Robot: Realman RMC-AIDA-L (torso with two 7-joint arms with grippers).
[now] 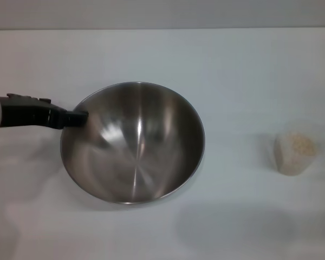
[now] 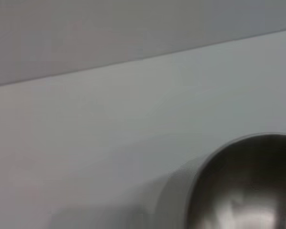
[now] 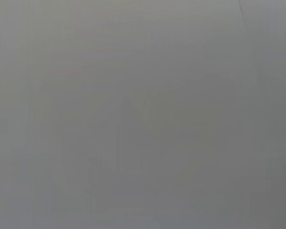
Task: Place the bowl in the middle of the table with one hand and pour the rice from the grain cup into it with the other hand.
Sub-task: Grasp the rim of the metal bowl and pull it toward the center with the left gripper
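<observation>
Head view: the left gripper (image 1: pixel 82 117) reaches in from the left edge of the frame and meets the rim of the bowl (image 1: pixel 132 142), its black fingers closed down on the steel edge, apparently the grip for setting the bowl in place. The bowl sits a little left of centre on the white table (image 1: pixel 233 70), empty inside. At the right of the frame the grain cup (image 1: pixel 295 154) stands well apart from it, filled with pale rice (image 1: pixel 301 144), presumably waiting for the other arm, which does not show here.

Left wrist view: only a curved part of the bowl's rim and dark interior shows at the lower right corner, with bare tabletop above it; the arm's own fingers are out of shot.

Right wrist view: a blank grey field; the right gripper is not visible, so its state cannot be told.
</observation>
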